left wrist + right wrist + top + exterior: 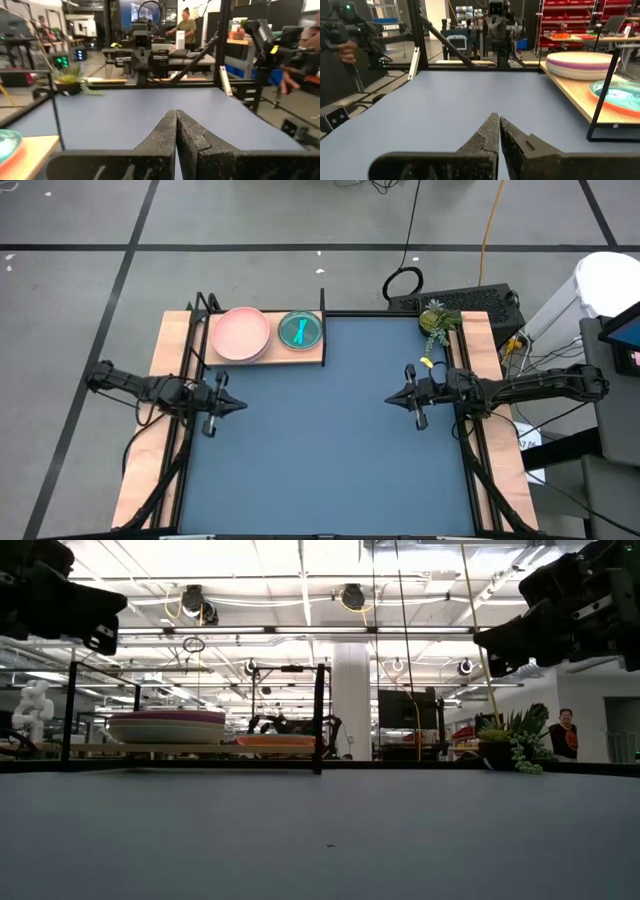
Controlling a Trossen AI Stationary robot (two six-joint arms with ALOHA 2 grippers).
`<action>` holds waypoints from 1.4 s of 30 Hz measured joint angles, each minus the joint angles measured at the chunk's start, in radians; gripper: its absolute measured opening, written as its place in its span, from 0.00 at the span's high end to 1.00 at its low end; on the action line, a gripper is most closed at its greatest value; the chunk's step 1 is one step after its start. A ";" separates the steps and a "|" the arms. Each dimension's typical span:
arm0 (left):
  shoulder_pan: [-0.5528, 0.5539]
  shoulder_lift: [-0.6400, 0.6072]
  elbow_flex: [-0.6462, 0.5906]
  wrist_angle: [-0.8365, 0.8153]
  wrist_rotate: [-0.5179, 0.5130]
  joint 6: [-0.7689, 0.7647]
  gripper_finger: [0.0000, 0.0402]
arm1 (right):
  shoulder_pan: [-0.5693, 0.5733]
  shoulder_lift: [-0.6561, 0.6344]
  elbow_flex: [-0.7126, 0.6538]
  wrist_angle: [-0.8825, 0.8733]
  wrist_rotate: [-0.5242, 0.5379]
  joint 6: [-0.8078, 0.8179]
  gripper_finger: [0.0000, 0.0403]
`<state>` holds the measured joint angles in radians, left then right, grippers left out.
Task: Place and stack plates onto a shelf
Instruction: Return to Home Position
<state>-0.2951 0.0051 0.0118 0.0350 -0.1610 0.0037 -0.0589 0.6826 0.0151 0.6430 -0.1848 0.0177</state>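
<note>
Two stacks are seen on the shelf (300, 358), which is set at the far edge of the table (330, 460), on the left. The larger stack is topped by the pink plate (240, 333) at the left end. The smaller, topped by the teal plate (300, 330), is placed just beside it. The left gripper (243, 406) is held over the table's left side, fingers pressed together. The right gripper (389, 399) is held opposite, well apart, fingers likewise together.

The shelf (272, 359) stands at the table's (330, 440) far left corner, larger plates (240, 333) left of seemingly a smaller stack (300, 330), potted plant (437, 320) far right.
</note>
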 joint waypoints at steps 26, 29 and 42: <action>0.219 -0.001 -0.001 -0.015 0.083 0.049 0.99 | -0.046 -0.228 0.000 -0.205 -0.002 0.020 1.00; 0.219 -0.001 -0.001 -0.015 0.083 0.048 0.99 | -0.046 -0.289 0.000 -0.265 0.002 0.023 1.00; 0.219 -0.001 -0.001 -0.017 0.084 0.048 0.99 | 0.015 -0.468 0.000 -0.361 0.062 0.049 1.00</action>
<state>-0.0761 0.0036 0.0113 0.0181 -0.0769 0.0521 -0.0436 0.2144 0.0147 0.2823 -0.1231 0.0669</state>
